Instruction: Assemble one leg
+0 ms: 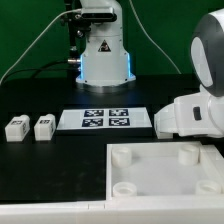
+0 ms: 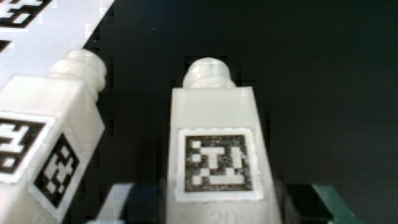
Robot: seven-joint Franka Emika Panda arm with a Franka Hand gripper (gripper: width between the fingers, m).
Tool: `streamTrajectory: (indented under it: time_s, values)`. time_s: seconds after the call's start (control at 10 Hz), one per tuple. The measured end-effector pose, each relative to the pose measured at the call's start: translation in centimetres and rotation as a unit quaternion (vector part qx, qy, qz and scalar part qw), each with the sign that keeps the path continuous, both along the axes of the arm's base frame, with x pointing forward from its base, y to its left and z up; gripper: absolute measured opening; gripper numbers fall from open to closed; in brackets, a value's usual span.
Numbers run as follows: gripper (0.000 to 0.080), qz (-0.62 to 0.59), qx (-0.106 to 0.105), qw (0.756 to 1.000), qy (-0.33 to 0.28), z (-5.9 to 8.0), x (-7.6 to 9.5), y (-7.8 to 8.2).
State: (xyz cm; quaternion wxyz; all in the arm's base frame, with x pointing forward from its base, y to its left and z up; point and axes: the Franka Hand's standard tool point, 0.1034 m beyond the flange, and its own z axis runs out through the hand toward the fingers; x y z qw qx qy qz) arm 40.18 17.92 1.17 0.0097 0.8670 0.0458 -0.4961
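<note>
On the exterior view's left of marker board (image 1: 105, 119): two legs (image 1: 15, 127) (image 1: 43, 126). Nearer camera than board: one tray (image 1: 160, 172). Wrist view: two legs side by side (image 2: 54, 115), one leg (image 2: 221, 140) flanked by pincer (image 2: 221, 207) fingers (image 2: 128, 205); clamped or loose, cannot tell.

White rounded arm (image 1: 195, 110) with a dark joint band; its base (image 1: 104, 55) glows blue.

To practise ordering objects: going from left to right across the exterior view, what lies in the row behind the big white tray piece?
First leg → second leg → marker board → robot arm.
</note>
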Motion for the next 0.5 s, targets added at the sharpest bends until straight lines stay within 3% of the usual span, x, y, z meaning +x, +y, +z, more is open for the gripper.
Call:
streamTrajectory:
  time_s: [0.5]
  values:
    - [0.0291,0.002,0.003,1.0,-0.003,0.02,0.15,-0.11]
